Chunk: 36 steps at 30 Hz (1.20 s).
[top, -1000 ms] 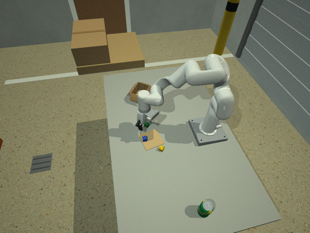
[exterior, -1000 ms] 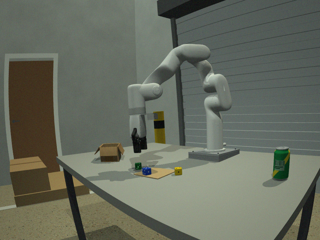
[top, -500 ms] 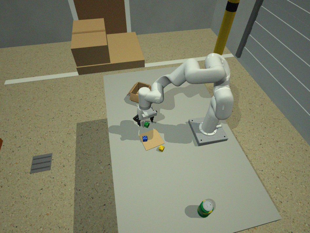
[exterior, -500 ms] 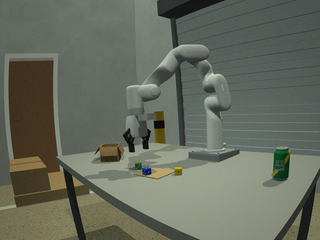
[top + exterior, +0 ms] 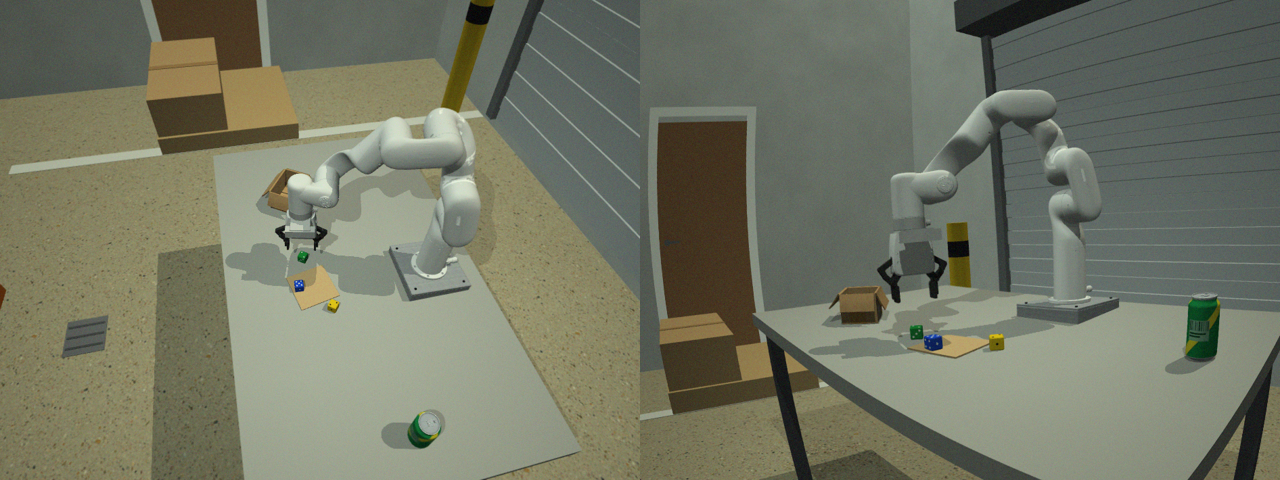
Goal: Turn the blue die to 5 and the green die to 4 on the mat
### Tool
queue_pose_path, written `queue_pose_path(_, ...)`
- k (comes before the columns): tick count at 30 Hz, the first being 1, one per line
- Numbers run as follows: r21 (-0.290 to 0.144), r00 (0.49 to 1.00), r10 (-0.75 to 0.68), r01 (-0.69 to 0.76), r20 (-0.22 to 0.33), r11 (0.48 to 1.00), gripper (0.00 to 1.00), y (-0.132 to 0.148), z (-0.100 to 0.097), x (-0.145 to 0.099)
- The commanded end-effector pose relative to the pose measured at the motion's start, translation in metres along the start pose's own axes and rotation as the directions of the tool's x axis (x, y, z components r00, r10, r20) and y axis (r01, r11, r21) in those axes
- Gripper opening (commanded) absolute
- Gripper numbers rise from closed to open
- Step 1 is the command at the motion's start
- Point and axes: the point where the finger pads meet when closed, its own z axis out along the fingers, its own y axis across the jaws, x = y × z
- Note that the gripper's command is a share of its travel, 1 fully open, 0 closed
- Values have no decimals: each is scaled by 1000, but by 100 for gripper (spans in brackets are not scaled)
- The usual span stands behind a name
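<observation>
The blue die (image 5: 299, 284) (image 5: 933, 341) sits flat on the brown cardboard mat (image 5: 312, 286) (image 5: 948, 345), near the mat's left edge. The green die (image 5: 302, 256) (image 5: 916, 332) lies on the table just beyond the mat's far edge, off the mat. The yellow die (image 5: 333, 305) (image 5: 996, 341) lies on the table just off the mat's right corner. My gripper (image 5: 300, 245) (image 5: 913, 292) is open and empty. It points straight down and hangs well above the table, over the green die.
A small open cardboard box (image 5: 283, 189) (image 5: 859, 304) stands on the table behind the gripper. The arm's base plate (image 5: 429, 271) (image 5: 1067, 309) is to the right of the dice. A green can (image 5: 424, 428) (image 5: 1202, 326) stands far off near the table's front.
</observation>
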Motion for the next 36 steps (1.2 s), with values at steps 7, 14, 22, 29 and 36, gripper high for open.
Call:
queue_pose_path(7, -5, 944, 330, -330, -4, 944, 100, -2, -1, -19)
queue_pose_path(14, -5, 926, 377, -377, -5, 926, 100, -2, -1, -22)
queue_pose_path(22, -5, 926, 377, -377, -5, 926, 47, -2, -1, -22)
queue_pose_path(29, -5, 926, 377, -377, -5, 926, 47, -2, -1, -22)
queue_pose_path(36, -5, 926, 377, -377, -5, 926, 47, -2, -1, -22)
